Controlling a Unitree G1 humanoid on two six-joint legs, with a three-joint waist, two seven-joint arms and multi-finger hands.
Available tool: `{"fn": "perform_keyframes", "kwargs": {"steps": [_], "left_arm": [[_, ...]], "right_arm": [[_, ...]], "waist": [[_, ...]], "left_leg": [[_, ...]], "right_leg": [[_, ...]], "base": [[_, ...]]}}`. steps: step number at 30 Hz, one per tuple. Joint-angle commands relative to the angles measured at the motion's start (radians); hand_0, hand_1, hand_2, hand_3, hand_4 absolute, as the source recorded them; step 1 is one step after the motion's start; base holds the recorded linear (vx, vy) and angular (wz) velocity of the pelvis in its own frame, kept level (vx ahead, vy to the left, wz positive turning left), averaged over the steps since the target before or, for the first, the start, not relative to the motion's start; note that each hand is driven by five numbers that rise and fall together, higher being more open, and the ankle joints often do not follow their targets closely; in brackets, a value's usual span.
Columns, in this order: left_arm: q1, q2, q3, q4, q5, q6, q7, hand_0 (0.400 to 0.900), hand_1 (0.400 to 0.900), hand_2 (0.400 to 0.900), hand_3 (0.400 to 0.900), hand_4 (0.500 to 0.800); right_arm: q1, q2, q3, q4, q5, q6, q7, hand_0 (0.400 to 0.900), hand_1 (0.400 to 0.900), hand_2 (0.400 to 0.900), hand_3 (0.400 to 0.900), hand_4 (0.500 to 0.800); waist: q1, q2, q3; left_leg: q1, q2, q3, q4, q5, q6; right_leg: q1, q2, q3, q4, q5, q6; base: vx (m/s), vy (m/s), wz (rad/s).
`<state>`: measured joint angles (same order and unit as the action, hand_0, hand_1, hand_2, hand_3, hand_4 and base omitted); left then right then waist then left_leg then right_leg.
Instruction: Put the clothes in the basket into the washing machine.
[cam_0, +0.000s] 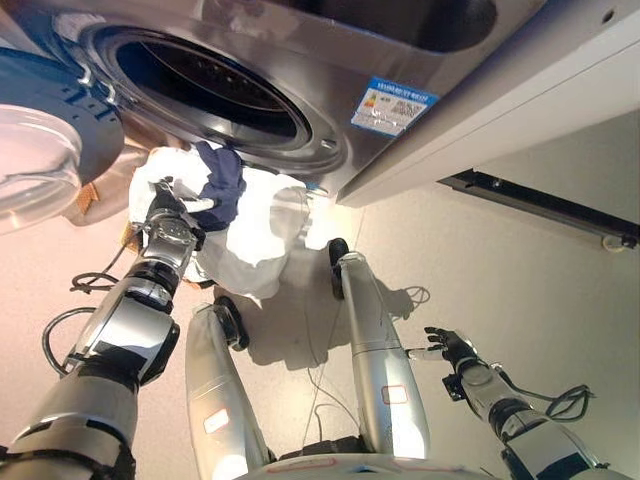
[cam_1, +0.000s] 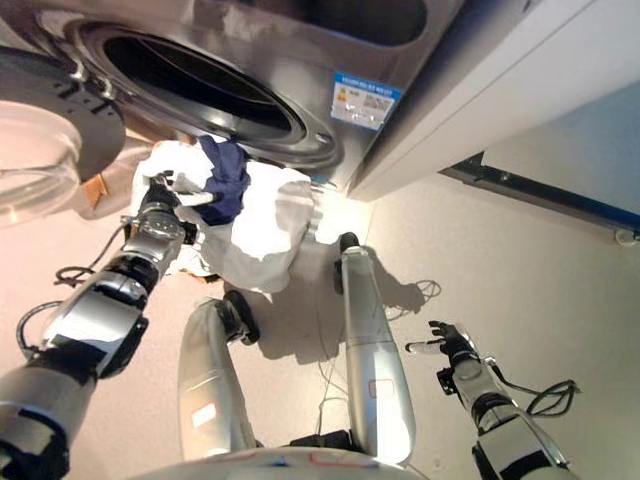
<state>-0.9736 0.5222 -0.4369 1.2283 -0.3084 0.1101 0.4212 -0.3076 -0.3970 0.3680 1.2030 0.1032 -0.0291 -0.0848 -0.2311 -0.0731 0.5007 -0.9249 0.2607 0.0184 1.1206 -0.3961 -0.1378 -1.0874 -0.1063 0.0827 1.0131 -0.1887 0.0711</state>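
The left robot hand (cam_0: 172, 205) is up at 10 o'clock, its fingers curled into a bundle of clothes (cam_0: 250, 225): white cloth (cam_1: 262, 225) with a navy piece (cam_0: 225, 185) on top. The bundle shows just below the drum opening of the washer (cam_0: 340, 50), its upper edge meeting the lower rim of the steel ring in the picture; whether it touches I cannot tell. Most of the white cloth droops down toward the floor (cam_0: 520, 250), so the grip looks to be near the top of the pile, which would let the loose part trail in after the hand.

The round door (cam_0: 40, 150) is swung open at 9 o'clock, clear of the opening, leaving a free path into the drum. A brown edge of a basket shows in both views.

The right robot hand (cam_1: 447, 345) is low at 4 o'clock, well apart from the clothes, fingers spread and relaxed, holding nothing; it seems held out of the way.

Judged from this, the step in hand is grasping the navy piece. The 1 risk after that is the drooping white cloth snagging on the rim or slipping out.
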Motion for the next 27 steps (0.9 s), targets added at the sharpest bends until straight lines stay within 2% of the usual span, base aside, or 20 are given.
{"fn": "perform_keyframes", "kwargs": {"steps": [1,9,14,27], "left_arm": [[-0.032,0.086,-0.021,-0.035,-0.013,-0.014,0.068,0.900,0.900,0.900,0.900,0.800],[-0.088,0.104,-0.041,-0.026,-0.042,-0.006,0.079,0.900,0.900,0.900,0.900,0.800],[-0.114,0.125,-0.045,-0.016,-0.075,0.000,0.056,0.900,0.900,0.900,0.900,0.800],[-0.184,0.147,-0.055,-0.026,-0.185,-0.018,0.064,0.900,0.900,0.900,0.900,0.800]], "right_arm": [[0.106,-0.051,0.005,0.015,0.056,0.003,-0.025,0.900,0.900,0.900,0.900,0.800],[0.099,-0.059,0.000,0.009,0.099,0.005,-0.033,0.900,0.900,0.900,0.900,0.800],[0.108,-0.069,-0.002,-0.001,0.114,-0.010,-0.036,0.900,0.900,0.900,0.900,0.800],[0.147,-0.072,0.006,-0.019,0.137,-0.043,-0.038,0.900,0.900,0.900,0.900,0.800]], "waist": [[-0.021,-0.001,-0.060],[-0.042,-0.008,-0.039],[-0.056,-0.008,-0.023],[-0.092,-0.018,0.019]], "left_leg": [[-0.001,0.007,-0.048,0.004,-0.067,0.094],[-0.139,0.016,-0.077,0.179,-0.125,0.119],[-0.180,0.021,-0.083,0.245,-0.141,0.130],[-0.296,0.072,-0.088,0.408,-0.175,0.160]], "right_leg": [[0.011,-0.061,0.045,-0.008,0.021,0.036],[-0.102,-0.039,0.054,0.099,-0.011,0.022],[-0.148,-0.026,0.062,0.143,-0.025,0.017],[-0.287,-0.001,0.081,0.279,-0.052,0.015]], "base": [[-0.05,-0.015,-0.05],[-0.04,-0.002,-0.10],[-0.02,0.026,-0.17],[0.00,0.024,-0.10]]}}
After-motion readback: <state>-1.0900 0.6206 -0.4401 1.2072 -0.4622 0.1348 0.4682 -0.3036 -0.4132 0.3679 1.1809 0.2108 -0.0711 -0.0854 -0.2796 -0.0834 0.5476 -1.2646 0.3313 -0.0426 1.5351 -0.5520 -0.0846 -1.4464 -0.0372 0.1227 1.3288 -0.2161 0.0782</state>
